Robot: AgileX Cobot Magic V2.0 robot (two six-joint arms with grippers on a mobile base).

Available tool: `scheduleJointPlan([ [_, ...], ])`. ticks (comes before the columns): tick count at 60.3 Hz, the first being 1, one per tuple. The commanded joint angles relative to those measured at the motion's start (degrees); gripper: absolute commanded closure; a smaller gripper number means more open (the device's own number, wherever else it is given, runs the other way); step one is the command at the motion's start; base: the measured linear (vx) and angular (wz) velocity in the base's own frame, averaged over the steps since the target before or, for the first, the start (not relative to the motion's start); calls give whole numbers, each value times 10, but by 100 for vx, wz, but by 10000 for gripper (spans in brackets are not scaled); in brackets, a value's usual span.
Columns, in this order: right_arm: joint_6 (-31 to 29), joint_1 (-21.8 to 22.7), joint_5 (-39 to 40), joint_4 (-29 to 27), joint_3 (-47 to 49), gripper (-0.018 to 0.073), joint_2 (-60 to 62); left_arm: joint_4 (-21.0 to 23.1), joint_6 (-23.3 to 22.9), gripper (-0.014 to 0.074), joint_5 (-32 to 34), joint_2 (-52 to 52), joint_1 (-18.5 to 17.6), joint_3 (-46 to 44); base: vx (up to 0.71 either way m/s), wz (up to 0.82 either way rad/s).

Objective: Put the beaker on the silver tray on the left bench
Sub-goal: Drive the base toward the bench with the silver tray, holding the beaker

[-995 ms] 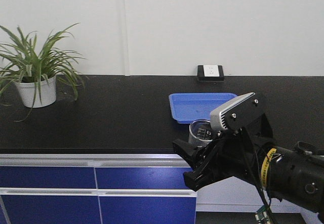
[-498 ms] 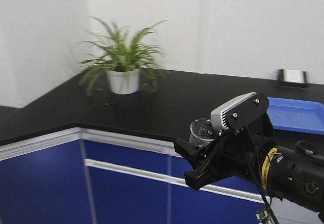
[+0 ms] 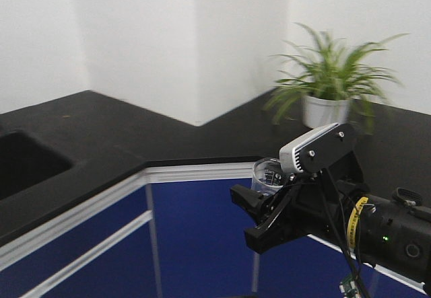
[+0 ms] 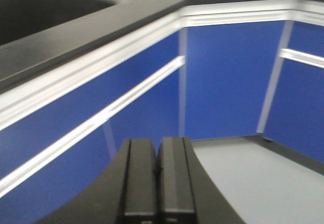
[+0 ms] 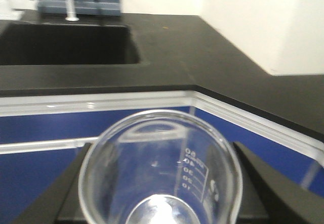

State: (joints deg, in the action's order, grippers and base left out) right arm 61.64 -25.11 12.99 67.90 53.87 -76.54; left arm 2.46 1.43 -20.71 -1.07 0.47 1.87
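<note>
Right gripper: clamped around the upright beaker, near the black counter.
Left gripper: pressed together, facing blue cabinets.

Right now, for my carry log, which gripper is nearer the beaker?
Right. The right gripper is clamped on the beaker, gripping it from both sides. The left gripper, shut and empty, faces the blue cabinets, with no beaker in its view.
</note>
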Motion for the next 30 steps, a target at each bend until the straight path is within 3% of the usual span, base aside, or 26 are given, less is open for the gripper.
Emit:
scheduleJointPlan([
  [1, 1, 0, 15, -8, 22, 570, 18, 4, 0, 595, 45, -5, 0, 11, 4, 76],
  [30, 1, 0, 15, -8, 22, 570, 18, 4, 0, 595, 45, -5, 0, 11, 10, 72],
])
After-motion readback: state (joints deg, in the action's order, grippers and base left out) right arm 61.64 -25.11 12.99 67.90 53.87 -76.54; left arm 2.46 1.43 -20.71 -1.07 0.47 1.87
